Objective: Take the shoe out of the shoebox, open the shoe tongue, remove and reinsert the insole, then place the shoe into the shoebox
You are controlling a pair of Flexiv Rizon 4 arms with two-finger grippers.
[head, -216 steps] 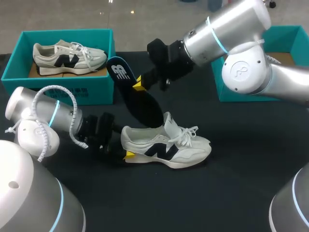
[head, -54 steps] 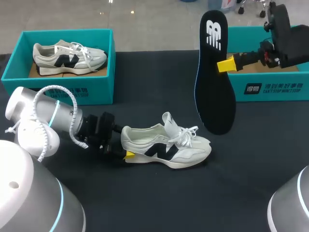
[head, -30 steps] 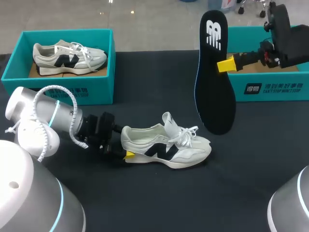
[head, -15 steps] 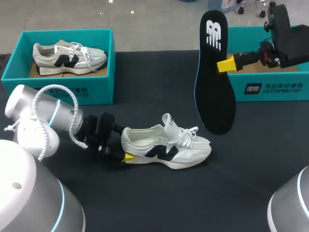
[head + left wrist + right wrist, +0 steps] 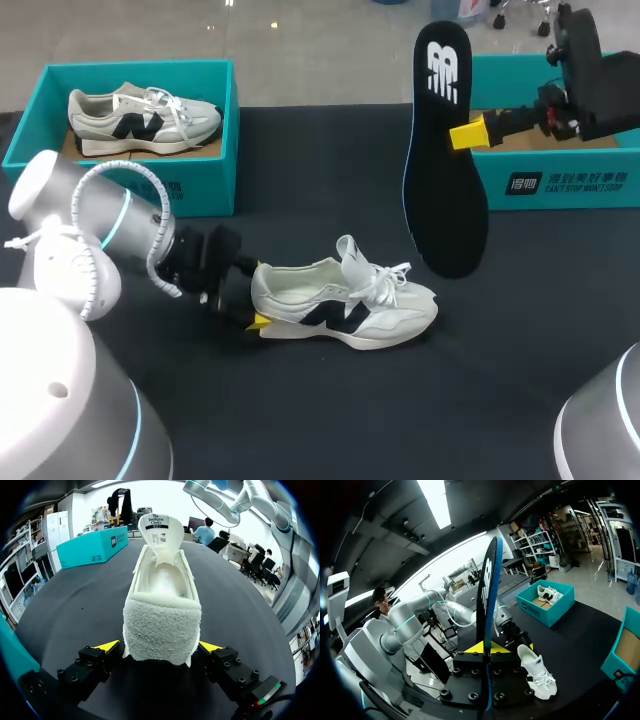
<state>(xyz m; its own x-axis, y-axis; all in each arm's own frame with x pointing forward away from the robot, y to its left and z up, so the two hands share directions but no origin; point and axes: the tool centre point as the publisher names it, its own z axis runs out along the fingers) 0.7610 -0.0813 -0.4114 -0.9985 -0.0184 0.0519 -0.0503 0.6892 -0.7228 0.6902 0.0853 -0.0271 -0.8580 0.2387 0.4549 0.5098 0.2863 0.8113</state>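
A white shoe (image 5: 345,305) with a dark side logo lies on its sole mid-table, tongue pulled up. My left gripper (image 5: 257,298) sits at its heel, open, a yellow-tipped finger on each side. In the left wrist view the fuzzy heel (image 5: 161,635) fills the space between the spread fingers of this gripper (image 5: 159,647), and the shoe's inside looks bare. My right gripper (image 5: 468,133) is shut on a black insole (image 5: 445,150), held upright above the table's right part. The right wrist view shows the insole (image 5: 487,595) edge-on in that gripper (image 5: 485,649), with the shoe (image 5: 537,672) beyond.
A teal shoebox (image 5: 130,70) at the back left holds another grey-white shoe (image 5: 140,118). A second teal shoebox (image 5: 560,180) stands at the back right, behind the right arm. The black tabletop (image 5: 400,420) stretches in front of the shoe.
My left gripper has opened off the heel, and its arm has lifted and shifted slightly. The shoe stays almost in place. The right arm and insole have not moved.
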